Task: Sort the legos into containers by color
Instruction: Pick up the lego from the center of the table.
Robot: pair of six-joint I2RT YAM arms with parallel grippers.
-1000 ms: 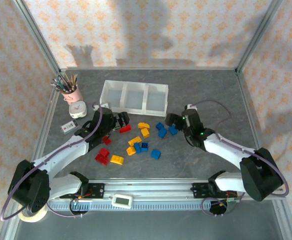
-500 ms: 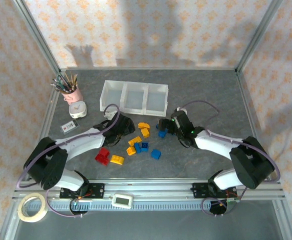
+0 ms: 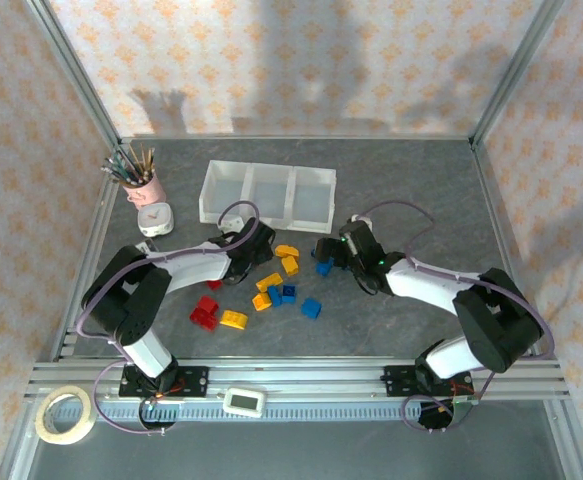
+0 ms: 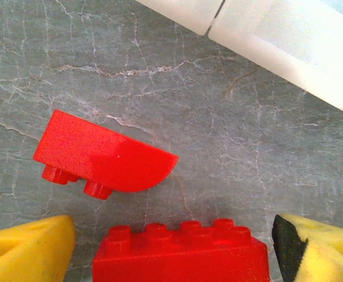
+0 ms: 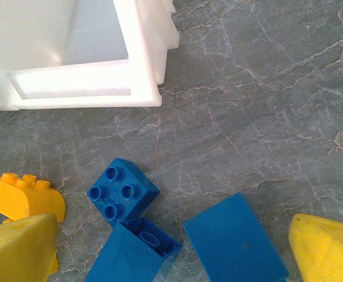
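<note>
The left hand (image 4: 171, 254) is low over the bench (image 4: 259, 147) with its fingers spread, one on each side of a red brick (image 4: 180, 255). It is released, with nothing clamped, though the right fingertip (image 4: 321, 249) looks very near the brick's end. The brick's long axis runs from finger to finger, so a squeeze would catch it by its short ends. That is the relation the next move depends on. Just beyond the fingertips lies a curved red piece (image 4: 100, 155), studs facing the hand, and further ahead and to the right is the white tray (image 4: 289, 35). The right hand (image 5: 171, 247) is also wide open and holds nothing. Between its fingers are three blue bricks: a square one studs-up (image 5: 123, 192), one showing its hollow underside (image 5: 137, 254) and a smooth slab (image 5: 236, 241). A yellow-orange brick (image 5: 24, 197) sits by its left fingertip, and the tray corner is ahead and to the left. From above, the remaining legos (image 3: 271, 292) lie loose between and behind the two hands, and none is in the tray yet. The left hand is nearer the reds and the right nearer the blues. No brand or lettering is legible, and the clock (image 3: 154, 218) beside the pencil cup (image 3: 143, 185) is too small to read.
</note>
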